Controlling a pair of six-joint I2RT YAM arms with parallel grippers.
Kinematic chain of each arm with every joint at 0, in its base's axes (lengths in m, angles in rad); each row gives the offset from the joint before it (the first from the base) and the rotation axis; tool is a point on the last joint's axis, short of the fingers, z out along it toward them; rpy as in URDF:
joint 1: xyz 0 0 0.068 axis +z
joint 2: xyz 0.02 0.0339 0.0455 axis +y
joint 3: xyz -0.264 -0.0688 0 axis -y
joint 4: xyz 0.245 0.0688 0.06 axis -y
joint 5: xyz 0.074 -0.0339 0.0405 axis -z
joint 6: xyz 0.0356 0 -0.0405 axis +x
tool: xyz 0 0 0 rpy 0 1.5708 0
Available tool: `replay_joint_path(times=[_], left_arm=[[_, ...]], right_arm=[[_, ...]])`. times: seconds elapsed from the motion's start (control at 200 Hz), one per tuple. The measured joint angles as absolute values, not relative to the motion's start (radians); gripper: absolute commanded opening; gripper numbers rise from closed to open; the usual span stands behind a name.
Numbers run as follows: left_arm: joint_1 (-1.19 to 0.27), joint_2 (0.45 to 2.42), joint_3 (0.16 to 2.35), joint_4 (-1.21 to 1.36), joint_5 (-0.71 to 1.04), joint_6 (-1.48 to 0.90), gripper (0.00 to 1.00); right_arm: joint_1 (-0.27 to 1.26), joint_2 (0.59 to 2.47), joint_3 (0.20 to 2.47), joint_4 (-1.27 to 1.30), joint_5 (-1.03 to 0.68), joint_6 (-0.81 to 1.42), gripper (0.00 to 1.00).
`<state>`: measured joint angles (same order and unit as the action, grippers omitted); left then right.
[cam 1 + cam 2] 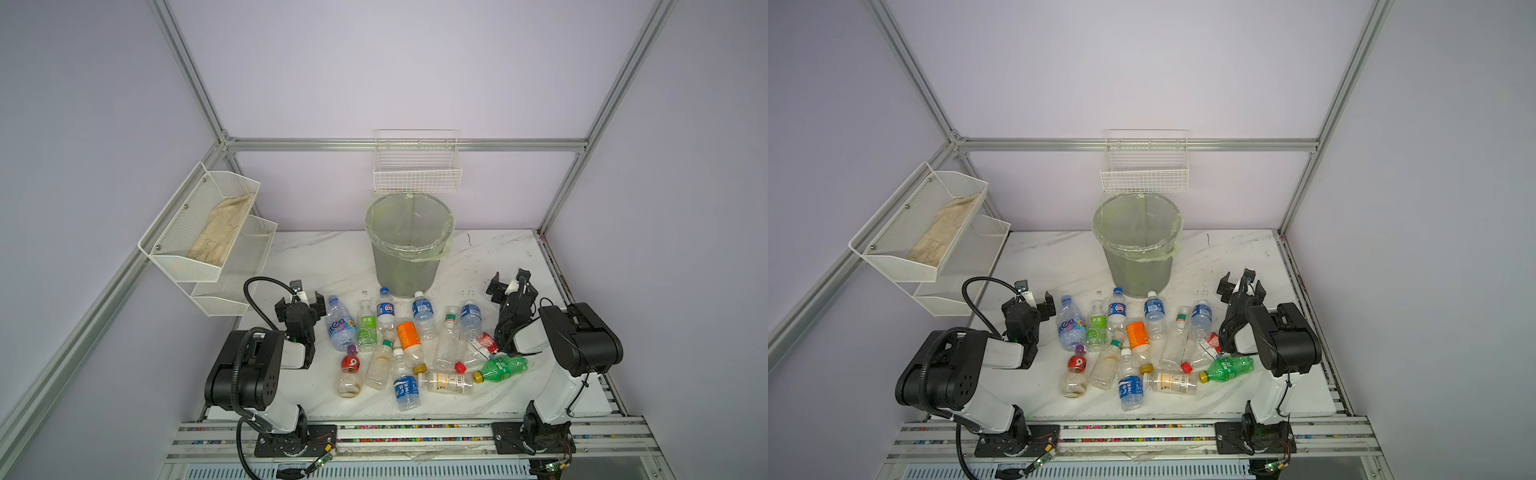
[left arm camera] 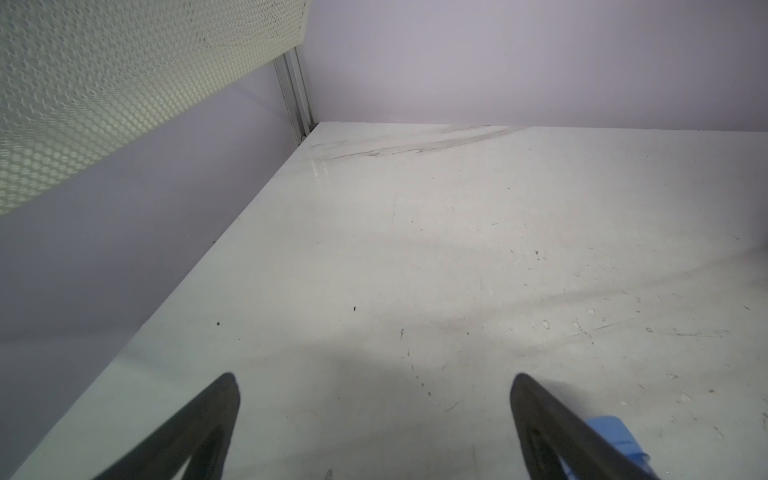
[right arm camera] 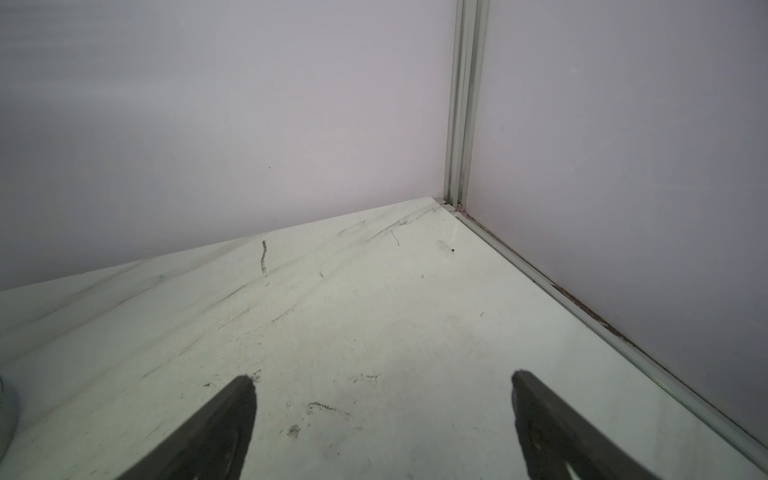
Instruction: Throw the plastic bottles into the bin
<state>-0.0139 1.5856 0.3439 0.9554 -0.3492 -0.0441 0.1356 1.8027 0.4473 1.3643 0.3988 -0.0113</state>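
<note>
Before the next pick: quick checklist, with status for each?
1. Left gripper open, empty: ok.
2. Right gripper open, empty: ok.
3. Bin upright, bag in place: ok.
4. Bottles all on the table: ok.
5. Bottles spaced for a clean single grab: not ok, several touch or overlap.
6. Every bottle empty: cannot tell.

The left gripper (image 2: 374,378) holds its two dark tapered fingers (image 2: 216,415) wide apart over bare, scuffed white marbled tabletop (image 2: 415,249). A pale blue plastic piece (image 2: 615,436) peeks from behind one finger. A white perforated metal shelf tray (image 2: 104,83) hangs on the left lilac wall (image 2: 124,257), near the far-left aluminium corner post (image 2: 297,91).
</note>
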Motion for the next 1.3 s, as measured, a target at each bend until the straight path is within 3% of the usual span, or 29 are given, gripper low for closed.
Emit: replay_joint_path(times=[1.3], left_arm=[[-0.021, 1.586, 0.344, 0.953, -0.377, -0.045, 1.0]], right_arm=[[0.136, 1.803, 0.447, 1.364, 0.398, -0.011, 0.97]])
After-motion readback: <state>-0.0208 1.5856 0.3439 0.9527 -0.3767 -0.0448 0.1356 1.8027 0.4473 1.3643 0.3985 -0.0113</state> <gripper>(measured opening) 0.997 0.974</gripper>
